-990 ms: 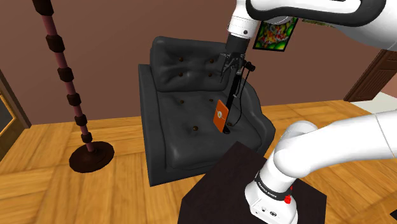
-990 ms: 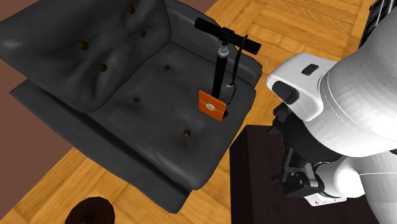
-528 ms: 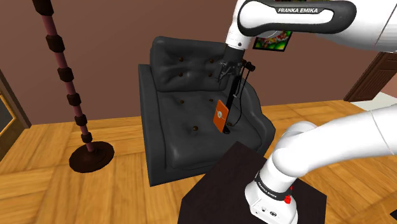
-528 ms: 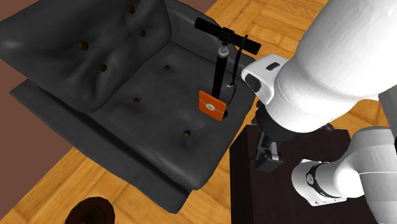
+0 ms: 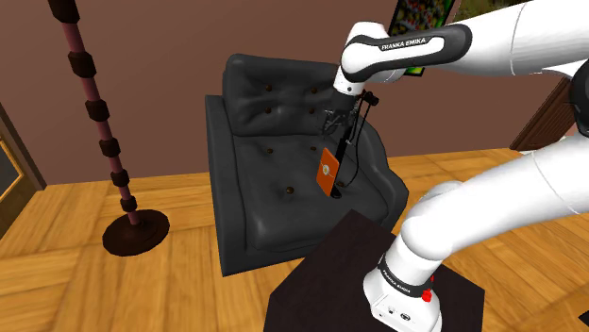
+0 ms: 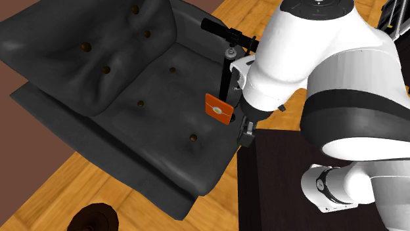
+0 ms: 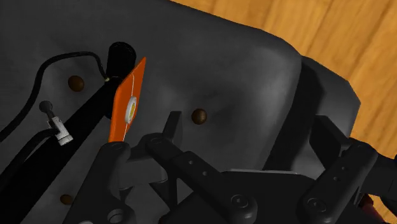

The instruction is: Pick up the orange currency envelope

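Orange envelope [image 5: 327,171] upright on dark armchair [image 5: 269,170]

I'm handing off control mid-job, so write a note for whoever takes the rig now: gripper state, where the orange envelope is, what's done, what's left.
Gripper: open, holding nothing, well above the seat of the dark tufted armchair.
Flat orange envelope: stands on edge on the seat, against the upright black pump. It lies to one side of the gripper's gap, not inside it.
Done: the gripper is well above the envelope and off to one side; no grasp yet.
Left: line the gap up over the envelope's thin edge, lower, close, lift. The pump and its hose sit right behind it, so they could probably get caught.
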Tool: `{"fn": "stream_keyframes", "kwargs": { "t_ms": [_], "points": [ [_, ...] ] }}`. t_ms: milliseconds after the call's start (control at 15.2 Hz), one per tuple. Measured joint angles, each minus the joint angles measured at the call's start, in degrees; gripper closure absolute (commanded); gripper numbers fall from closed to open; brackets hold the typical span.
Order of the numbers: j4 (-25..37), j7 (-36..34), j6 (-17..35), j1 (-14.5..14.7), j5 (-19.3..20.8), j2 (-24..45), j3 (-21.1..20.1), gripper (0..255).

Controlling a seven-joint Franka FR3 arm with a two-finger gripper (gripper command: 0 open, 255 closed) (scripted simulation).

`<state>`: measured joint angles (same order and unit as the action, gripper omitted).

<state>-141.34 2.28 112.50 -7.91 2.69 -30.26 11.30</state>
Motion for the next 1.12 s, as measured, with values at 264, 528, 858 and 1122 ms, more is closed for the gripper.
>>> {"fn": "stream_keyframes", "kwargs": {
  "t_ms": [264,528,858,1122],
  "points": [
    [-0.18,0.73,7.02,-1.43,0.12,6.83,2.78,0],
    [0.71,2.21,12.71,-2.9,-0.39,13.41,5.84,0],
    [2.87,4.49,19.79,-4.28,-2.71,20.62,9.14,0],
    [5.32,7.45,28.14,-5.21,-5.81,23.23,11.97,0]
  ]
}}
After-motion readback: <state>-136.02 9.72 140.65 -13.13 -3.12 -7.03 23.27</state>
